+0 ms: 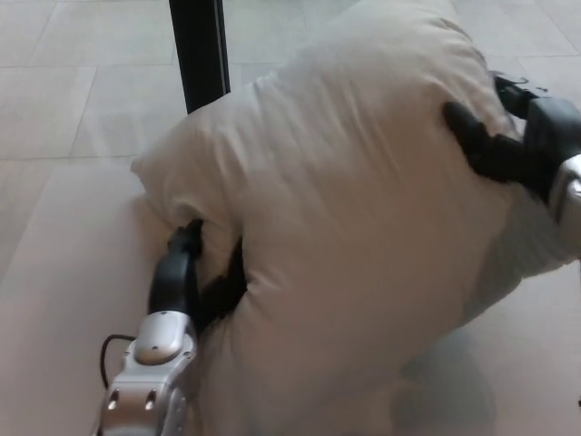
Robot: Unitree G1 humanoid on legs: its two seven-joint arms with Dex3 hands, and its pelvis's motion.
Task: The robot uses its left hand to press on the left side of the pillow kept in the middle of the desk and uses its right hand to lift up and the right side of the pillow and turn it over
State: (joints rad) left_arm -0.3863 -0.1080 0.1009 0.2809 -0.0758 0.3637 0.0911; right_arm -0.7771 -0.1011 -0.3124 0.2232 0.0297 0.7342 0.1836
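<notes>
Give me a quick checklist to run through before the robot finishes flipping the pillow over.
1. Left robot hand pressed into the pillow's left side: ok.
2. Right robot hand on the raised right side, fingers dug into the fabric: ok.
3. Right side lifted off the desk: ok; it bulges high.
4. Firmness of the right hand's grip: cannot tell; part of the hand is out of frame.
5. Black post behind the pillow clear of it: cannot tell; they overlap in this view.
6. Landing room on the desk to the left: ok.
</notes>
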